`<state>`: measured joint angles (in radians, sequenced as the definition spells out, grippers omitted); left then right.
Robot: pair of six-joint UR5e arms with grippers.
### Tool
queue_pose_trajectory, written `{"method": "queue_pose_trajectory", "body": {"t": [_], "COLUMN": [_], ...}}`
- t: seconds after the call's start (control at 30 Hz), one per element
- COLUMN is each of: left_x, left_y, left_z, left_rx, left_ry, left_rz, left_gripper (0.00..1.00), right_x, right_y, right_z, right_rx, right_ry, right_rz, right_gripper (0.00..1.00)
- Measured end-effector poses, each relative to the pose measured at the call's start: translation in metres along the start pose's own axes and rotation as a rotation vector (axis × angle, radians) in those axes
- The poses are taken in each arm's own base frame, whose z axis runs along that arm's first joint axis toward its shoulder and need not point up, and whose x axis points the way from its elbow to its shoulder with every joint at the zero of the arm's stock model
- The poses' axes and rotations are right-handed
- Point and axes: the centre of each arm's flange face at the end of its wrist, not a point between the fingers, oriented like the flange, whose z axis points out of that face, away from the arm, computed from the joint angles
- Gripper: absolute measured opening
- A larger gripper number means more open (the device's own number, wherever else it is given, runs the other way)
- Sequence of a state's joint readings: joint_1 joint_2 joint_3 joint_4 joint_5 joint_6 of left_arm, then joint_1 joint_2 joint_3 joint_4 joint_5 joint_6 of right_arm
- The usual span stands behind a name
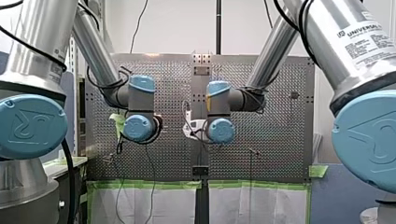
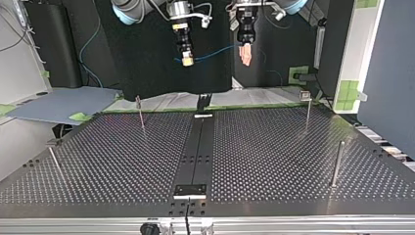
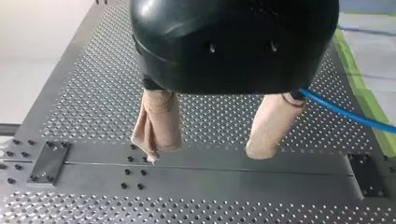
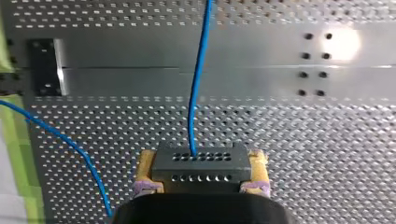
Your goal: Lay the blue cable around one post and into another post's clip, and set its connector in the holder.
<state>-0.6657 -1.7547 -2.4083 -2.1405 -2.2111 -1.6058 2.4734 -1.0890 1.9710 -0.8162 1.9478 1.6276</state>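
Observation:
My right gripper (image 4: pixel 201 159) is shut with its yellow pads on a dark grey connector (image 4: pixel 201 171) that has rows of small holes. The blue cable (image 4: pixel 198 84) leaves the connector and runs ahead over the perforated table (image 4: pixel 289 130). In the top view my right gripper (image 2: pixel 187 60) hangs high at the back, left of my left gripper (image 2: pixel 246 58), with the blue cable (image 2: pixel 215 51) strung between them. My left gripper (image 3: pixel 205 156) is open, with nothing between its beige pads (image 3: pixel 159 123). The blue cable (image 3: pixel 345 111) passes just behind one of them.
Thin metal posts stand on the table: two at the back (image 2: pixel 141 111) (image 2: pixel 308 110) and two nearer the front (image 2: pixel 337 164) (image 2: pixel 54 160). A dark rail (image 2: pixel 198 147) runs down the middle, with a black plate (image 2: pixel 191 191) at its near end. Green tape (image 3: pixel 362 79) marks the far edge.

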Motion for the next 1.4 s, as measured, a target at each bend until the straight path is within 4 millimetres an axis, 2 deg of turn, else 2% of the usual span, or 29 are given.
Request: {"method": "queue_pose_trajectory", "body": {"t": [0.23,0.47,0.73,1.03,1.27,1.4], "left_x": [-0.029,-0.067,-0.119,-0.165,-0.189,-0.202], "left_y": [-0.001,-0.006,-0.015,-0.011,-0.007,-0.005], "left_z": [0.006,0.016,0.026,0.026,0.029,0.034], "left_rx": [-0.020,-0.038,-0.034,-0.073,-0.094,-0.107], "left_ry": [-0.026,-0.070,-0.130,-0.177,-0.188,-0.190], "left_rz": [-0.052,-0.132,-0.217,-0.283,-0.300,-0.298], "left_gripper": [1.00,1.00,1.00,1.00,1.00,1.00], "right_x": [0.037,0.096,0.152,0.223,0.280,0.298], "right_y": [0.001,-0.002,0.003,0.011,0.016,0.016], "right_z": [0.005,0.015,0.021,0.026,0.019,0.016], "right_rx": [-0.013,-0.017,-0.029,-0.035,-0.016,0.006], "right_ry": [0.044,0.104,0.156,0.235,0.317,0.345], "right_rz": [0.010,0.030,0.045,0.047,0.061,0.050], "right_gripper": [0.00,0.00,0.00,0.00,0.00,0.00]}}
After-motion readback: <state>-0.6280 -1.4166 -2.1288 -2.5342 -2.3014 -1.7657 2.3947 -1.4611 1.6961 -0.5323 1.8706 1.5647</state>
